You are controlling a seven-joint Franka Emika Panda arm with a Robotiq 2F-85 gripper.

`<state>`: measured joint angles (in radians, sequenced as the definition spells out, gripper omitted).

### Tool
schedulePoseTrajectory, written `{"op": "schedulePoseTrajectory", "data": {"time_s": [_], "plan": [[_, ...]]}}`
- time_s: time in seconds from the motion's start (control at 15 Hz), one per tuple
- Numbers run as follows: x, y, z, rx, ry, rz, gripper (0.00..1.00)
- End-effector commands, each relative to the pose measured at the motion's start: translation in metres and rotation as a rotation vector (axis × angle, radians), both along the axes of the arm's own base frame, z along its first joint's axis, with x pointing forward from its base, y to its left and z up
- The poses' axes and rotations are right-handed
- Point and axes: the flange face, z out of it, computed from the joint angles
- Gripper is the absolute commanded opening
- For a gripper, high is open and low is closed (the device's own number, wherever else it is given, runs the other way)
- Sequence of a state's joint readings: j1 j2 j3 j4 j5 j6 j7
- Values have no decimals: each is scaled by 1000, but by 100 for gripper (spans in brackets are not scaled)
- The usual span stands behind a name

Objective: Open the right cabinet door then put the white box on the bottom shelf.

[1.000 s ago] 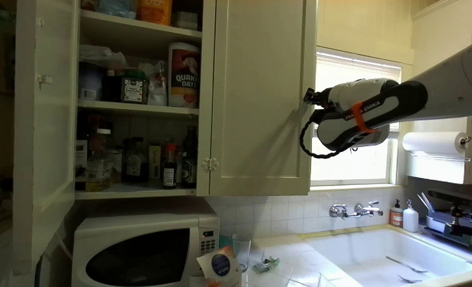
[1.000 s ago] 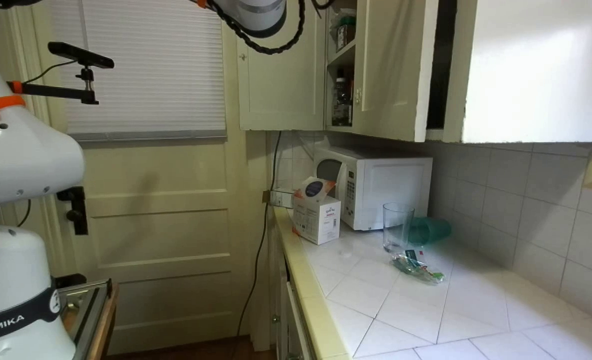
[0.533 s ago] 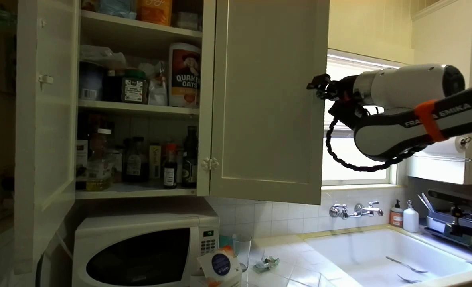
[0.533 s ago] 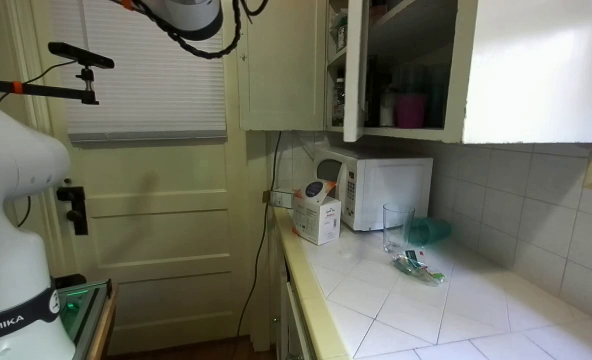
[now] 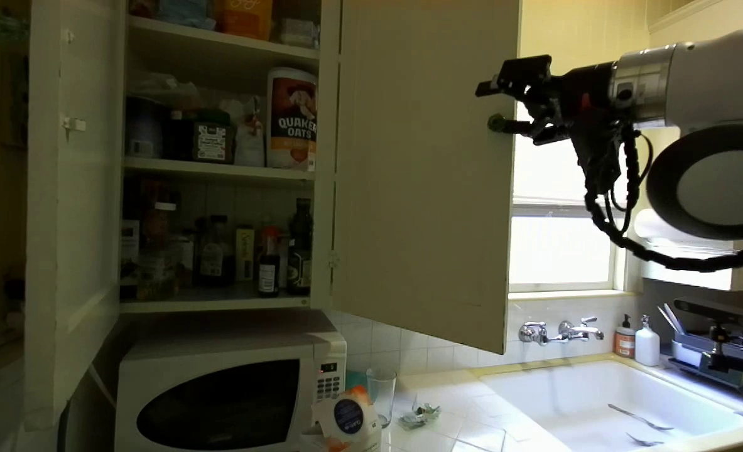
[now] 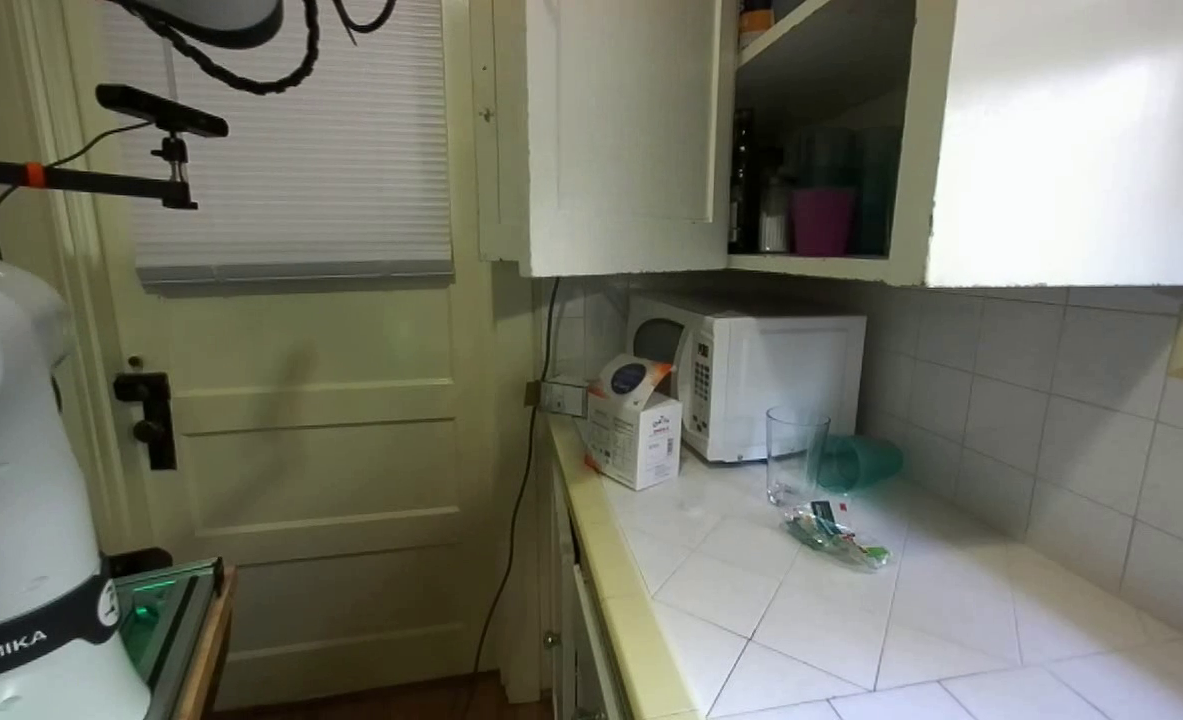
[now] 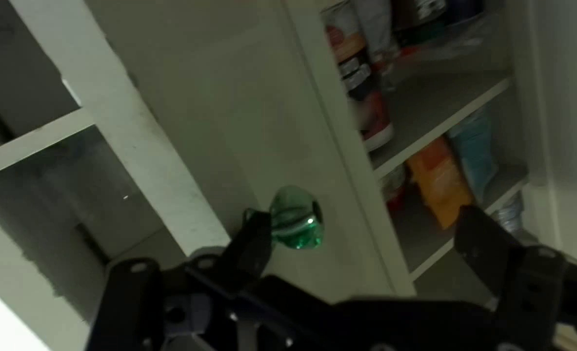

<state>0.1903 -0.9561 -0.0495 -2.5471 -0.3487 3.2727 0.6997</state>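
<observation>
The right cabinet door point(image 5: 428, 188) stands swung well out, its inner side facing the camera in an exterior view point(image 6: 631, 130). My gripper point(image 7: 364, 234) is open, its fingers wide apart with nothing gripped. A green glass knob point(image 7: 296, 217) on the door sits right beside one finger point(image 7: 256, 239); whether they touch I cannot tell. In an exterior view the gripper point(image 5: 492, 105) is at the door's free edge. The white box point(image 6: 634, 440), flap up, stands on the counter before the microwave. Above, the bottom shelf point(image 6: 806, 263) shows its front edge behind the door.
A pink cup point(image 6: 821, 220) and a shaker point(image 6: 774, 215) stand on that shelf. The left door point(image 5: 76, 188) is open too, beside crowded shelves. The microwave point(image 6: 781, 370), a clear glass point(image 6: 796, 455), a green tumbler point(image 6: 859, 462) and a plastic packet point(image 6: 836, 537) share the counter.
The right door has swung further outward, exposing the right compartment. My arm has drawn back from the cabinet along with it, and the gripper's fingers have spread apart. The white box has not moved.
</observation>
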Motion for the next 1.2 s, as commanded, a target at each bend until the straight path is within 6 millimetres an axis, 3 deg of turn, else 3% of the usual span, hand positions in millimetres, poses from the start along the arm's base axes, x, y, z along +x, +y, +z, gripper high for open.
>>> {"op": "schedulePoseTrajectory", "data": {"time_s": [0.0, 0.2, 0.47, 0.6, 0.93, 1.13], "plan": [[-44, 29, 11, -93, 80, 188, 100], [-67, 37, 26, -203, 109, 347, 100], [-60, 20, 41, -286, 72, 413, 100], [-51, 6, 46, -295, 71, 383, 100], [-16, -40, 56, -322, 8, 47, 100], [16, -65, 44, -346, 48, -104, 100]]}}
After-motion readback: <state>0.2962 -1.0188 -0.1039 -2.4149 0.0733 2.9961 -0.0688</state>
